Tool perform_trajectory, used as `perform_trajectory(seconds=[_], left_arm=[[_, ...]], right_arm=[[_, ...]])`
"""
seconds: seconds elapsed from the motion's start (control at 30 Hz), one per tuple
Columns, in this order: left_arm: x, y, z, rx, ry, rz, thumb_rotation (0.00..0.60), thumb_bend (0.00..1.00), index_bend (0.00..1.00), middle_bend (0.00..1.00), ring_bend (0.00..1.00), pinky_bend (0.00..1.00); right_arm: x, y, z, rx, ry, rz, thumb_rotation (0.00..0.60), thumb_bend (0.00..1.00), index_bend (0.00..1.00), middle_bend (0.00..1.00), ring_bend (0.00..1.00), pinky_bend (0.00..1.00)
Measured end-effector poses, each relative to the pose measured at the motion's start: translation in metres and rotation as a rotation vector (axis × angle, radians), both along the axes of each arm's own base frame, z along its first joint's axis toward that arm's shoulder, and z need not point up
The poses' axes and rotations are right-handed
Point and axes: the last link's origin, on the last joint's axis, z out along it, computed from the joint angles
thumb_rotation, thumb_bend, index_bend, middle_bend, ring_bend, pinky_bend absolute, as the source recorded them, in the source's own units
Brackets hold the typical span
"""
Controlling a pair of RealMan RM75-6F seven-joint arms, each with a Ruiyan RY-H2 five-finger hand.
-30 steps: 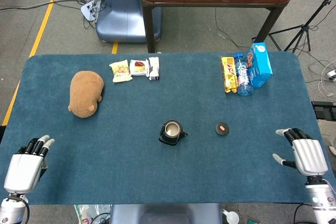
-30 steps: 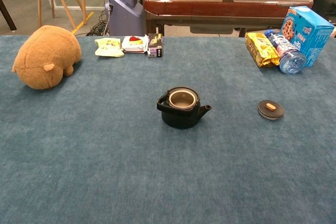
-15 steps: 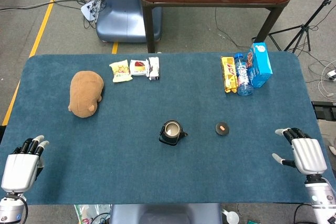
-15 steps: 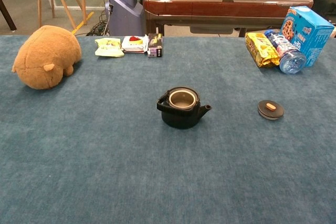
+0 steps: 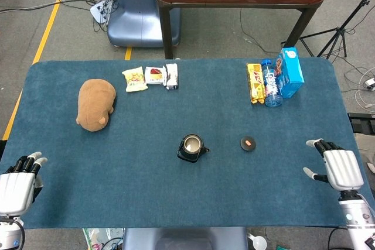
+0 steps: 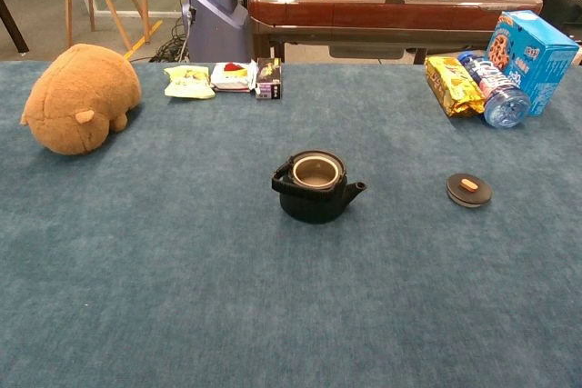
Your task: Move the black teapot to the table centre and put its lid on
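The left robot hand (image 5: 14, 184) sits at the near left corner of the blue-covered table (image 5: 146, 197), at its edge, back upward, with its dark fingers partly curled and nothing in them. It shows only in the head view.

Further in on the left lies a brown plush toy (image 5: 95, 104), resting on the cloth. Beyond it, toward the far edge, three small snack packets (image 5: 150, 76) lie side by side in a row.

Near the middle of the table stands the black teapot (image 5: 191, 147), upright, its mouth uncovered so the pale inside shows. In the chest view its spout points to the right and its handle arches at the left of the rim.

The lid (image 5: 248, 143) lies flat on the cloth to the right of the teapot, apart from it, a dark disc with a small orange knob on top.

At the far right of the table a yellow snack bag (image 5: 254, 82), a plastic bottle (image 5: 270, 86) lying on its side and a blue carton (image 5: 291, 72) sit pressed close together.

The right robot hand (image 5: 336, 167) is at the near right edge, back upward, fingers apart and thumb out to the side, holding nothing, well apart from the lid.
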Motion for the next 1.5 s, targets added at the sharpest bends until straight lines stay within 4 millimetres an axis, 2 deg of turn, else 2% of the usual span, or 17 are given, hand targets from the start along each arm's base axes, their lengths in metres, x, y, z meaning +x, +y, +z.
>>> perform_trajectory(seconds=[0.2, 0.5, 0.7, 1.07, 1.33, 1.5], left_arm=[[-0.001, 0.000, 0.002, -0.001, -0.003, 0.003, 0.600, 0.78, 0.36, 0.29, 0.26, 0.54], [-0.002, -0.003, 0.007, 0.016, -0.016, 0.006, 0.600, 0.78, 0.36, 0.29, 0.26, 0.54], [-0.001, -0.006, 0.008, 0.018, -0.019, 0.000, 0.600, 0.78, 0.37, 0.29, 0.26, 0.54], [-0.001, -0.011, 0.010, 0.016, -0.025, -0.008, 0.600, 0.78, 0.38, 0.29, 0.26, 0.54], [0.000, -0.012, 0.010, 0.013, -0.026, -0.012, 0.600, 0.78, 0.39, 0.29, 0.26, 0.54], [0.000, -0.014, 0.011, 0.012, -0.029, -0.017, 0.600, 0.78, 0.39, 0.29, 0.26, 0.54]], right_arm=[[0.018, -0.016, -0.001, 0.036, 0.079, 0.011, 0.600, 0.00, 0.34, 0.68, 0.63, 0.74], [0.059, -0.045, -0.010, 0.107, 0.208, 0.031, 0.600, 0.00, 0.29, 0.88, 0.82, 0.87], [0.082, -0.068, -0.020, 0.154, 0.277, 0.024, 0.600, 0.00, 0.29, 0.90, 0.85, 0.89], [0.120, -0.101, -0.061, 0.284, 0.308, 0.003, 0.600, 0.00, 0.29, 0.91, 0.85, 0.89], [0.120, -0.111, -0.088, 0.328, 0.358, -0.028, 0.600, 0.00, 0.29, 0.91, 0.85, 0.89], [0.114, -0.113, -0.095, 0.337, 0.361, -0.047, 0.600, 0.00, 0.29, 0.91, 0.85, 0.89]])
